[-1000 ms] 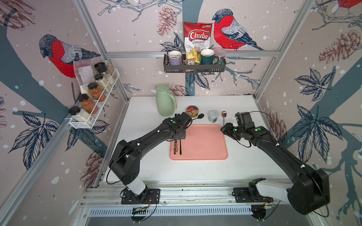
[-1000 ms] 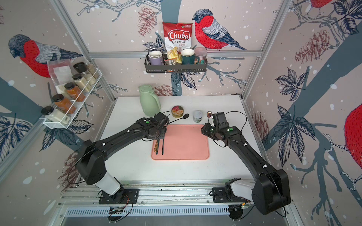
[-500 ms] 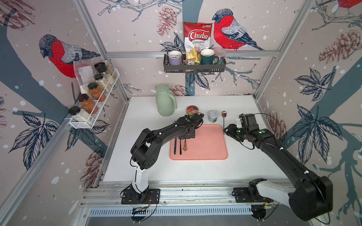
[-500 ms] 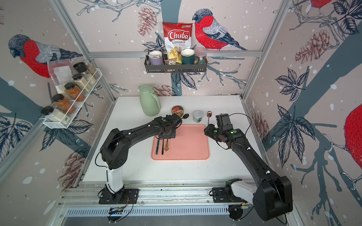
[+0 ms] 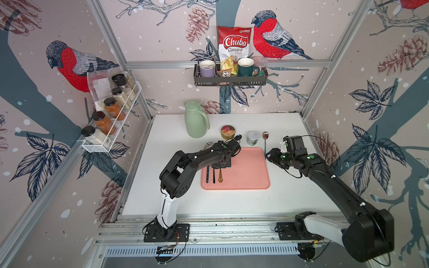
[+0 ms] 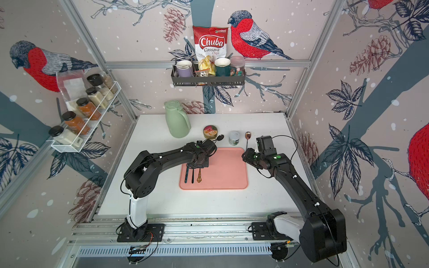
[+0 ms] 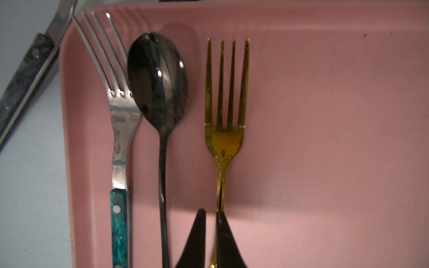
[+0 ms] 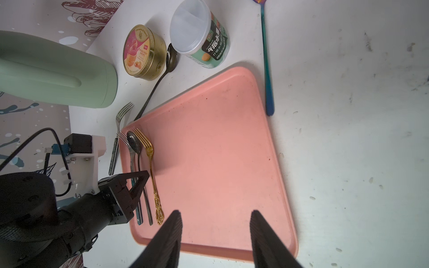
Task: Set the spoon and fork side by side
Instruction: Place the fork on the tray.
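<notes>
**Left fingers** [image 7: 197,236]: nearly together, with only a thin slit between them. The handle of the gold fork [image 7: 226,139] runs into that slit. We cannot tell whether they pinch it or merely straddle it.

**Gold fork:** flat on the pink tray [image 7: 325,116]. In both top views we read its tines toward 12 o'clock and its handle toward 6.

**Black spoon** [image 7: 157,76]: parallel to the gold fork on its 9 o'clock side. The bowl is level with the tines, and a strip of bare tray lies between the two.

**Teal-handled fork** [image 7: 120,116]: next toward 9 o'clock, along the tray's rim, its tines close against the spoon's bowl.

**Grey-handled fork** [image 8: 124,111]: off the tray, on the white worktop [image 5: 290,197], just beyond the tray's 10 o'clock rim.

**Right fingers** [image 8: 169,236]: well apart, nothing between them, above the tray's 2 o'clock corner.

**Blue-handled spoon** [image 8: 267,69]: on the worktop just beside the tray's 1 o'clock corner.

**Other items:** at the tray's 12 o'clock we list a second dark spoon [image 8: 171,56], a gold tin [image 8: 141,51] and a lidded cup [image 8: 199,34]. A green jug [image 5: 196,121] stands at 11 o'clock.
</notes>
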Action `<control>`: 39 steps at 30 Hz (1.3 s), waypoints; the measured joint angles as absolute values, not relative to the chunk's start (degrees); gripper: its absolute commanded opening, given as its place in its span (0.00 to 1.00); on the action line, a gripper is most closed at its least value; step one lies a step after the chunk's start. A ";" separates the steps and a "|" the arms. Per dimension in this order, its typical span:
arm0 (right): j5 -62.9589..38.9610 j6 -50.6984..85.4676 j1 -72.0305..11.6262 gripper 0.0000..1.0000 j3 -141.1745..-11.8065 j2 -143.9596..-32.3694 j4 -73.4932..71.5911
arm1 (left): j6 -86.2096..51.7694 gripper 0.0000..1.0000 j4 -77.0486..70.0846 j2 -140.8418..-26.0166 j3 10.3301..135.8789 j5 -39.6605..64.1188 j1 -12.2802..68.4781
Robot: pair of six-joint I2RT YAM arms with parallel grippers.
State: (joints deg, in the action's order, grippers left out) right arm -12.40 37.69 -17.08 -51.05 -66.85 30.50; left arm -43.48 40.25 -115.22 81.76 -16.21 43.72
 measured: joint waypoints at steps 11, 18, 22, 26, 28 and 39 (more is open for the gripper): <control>-12.56 37.69 -16.86 0.50 -51.00 -66.28 30.55 | -42.98 0.16 38.19 -116.25 81.45 -15.11 43.77; -12.58 37.69 -16.86 0.50 -50.98 -66.26 30.57 | -42.41 0.14 37.54 -117.01 81.67 -15.00 43.79; -12.58 37.69 -16.86 0.50 -50.98 -66.02 30.63 | -43.11 0.13 37.28 -116.90 81.43 -15.33 43.79; -12.58 37.69 -16.82 0.50 -50.87 -66.02 30.63 | -43.66 0.12 36.62 -116.44 80.73 -16.03 43.79; -12.56 37.69 -16.64 0.50 -50.87 -66.19 30.59 | -43.97 0.11 36.60 -116.44 80.68 -16.38 43.79; -10.17 37.47 -13.21 0.50 -51.03 -69.36 30.79 | -44.97 0.15 35.86 -115.57 79.53 -16.43 43.79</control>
